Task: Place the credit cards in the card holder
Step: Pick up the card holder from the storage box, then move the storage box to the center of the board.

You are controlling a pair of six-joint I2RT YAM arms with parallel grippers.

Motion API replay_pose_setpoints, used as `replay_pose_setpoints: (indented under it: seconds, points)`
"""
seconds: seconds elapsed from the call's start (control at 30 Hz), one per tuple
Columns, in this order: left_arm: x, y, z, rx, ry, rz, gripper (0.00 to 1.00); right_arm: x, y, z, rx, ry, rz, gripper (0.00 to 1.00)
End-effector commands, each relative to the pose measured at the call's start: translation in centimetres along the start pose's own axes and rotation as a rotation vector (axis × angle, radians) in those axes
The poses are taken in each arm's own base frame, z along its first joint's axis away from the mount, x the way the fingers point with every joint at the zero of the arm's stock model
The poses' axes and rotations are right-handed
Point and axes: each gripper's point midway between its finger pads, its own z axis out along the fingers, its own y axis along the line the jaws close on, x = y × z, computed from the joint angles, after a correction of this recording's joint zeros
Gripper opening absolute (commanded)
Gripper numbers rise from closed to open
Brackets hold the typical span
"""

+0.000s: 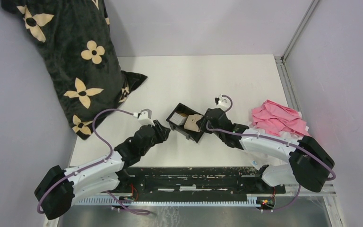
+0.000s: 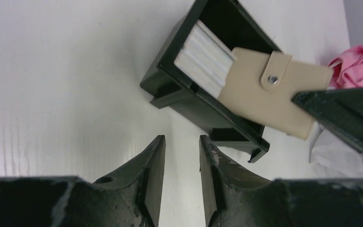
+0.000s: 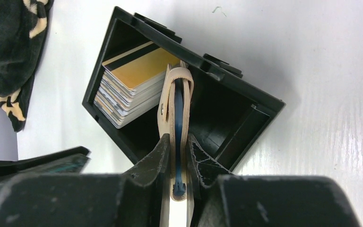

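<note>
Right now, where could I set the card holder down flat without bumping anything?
Widest bare patch: far table, beyond the black tray, between floral fabric and pink cloth. A narrower strip lies on the tray's near side. Crowded at the tray, where the left gripper and right gripper, holding the card holder, meet.

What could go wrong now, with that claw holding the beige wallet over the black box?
The right gripper pinches the card holder by one edge only, so it might swivel or slip into the black tray. Its snap tab looks fastened, so cards cannot go in yet. The credit cards sit stacked tight in the tray; the empty left gripper may struggle to pick one out.
</note>
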Motion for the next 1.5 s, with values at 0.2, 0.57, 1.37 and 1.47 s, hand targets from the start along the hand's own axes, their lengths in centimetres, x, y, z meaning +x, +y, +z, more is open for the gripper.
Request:
replay_pose_setpoints:
  seconds: [0.2, 0.57, 1.37, 1.47]
  points:
    - [3.0, -1.3, 0.9, 0.028, 0.025, 0.041, 0.38, -2.9, 2.8, -0.7, -0.044, -0.069, -0.047, 0.01]
    - [4.0, -1.4, 3.6, -0.019, 0.024, 0.089, 0.38, -2.2, 3.7, 0.2, -0.054, -0.025, -0.07, 0.01]
    - [1.8, -2.6, 8.3, -0.082, -0.05, 0.145, 0.38, -3.1, 4.2, 1.9, -0.017, -0.041, -0.104, 0.01]
    - [1.3, -2.2, 8.9, -0.093, -0.053, 0.138, 0.38, -3.5, 4.4, 2.3, -0.015, -0.042, -0.106, 0.01]
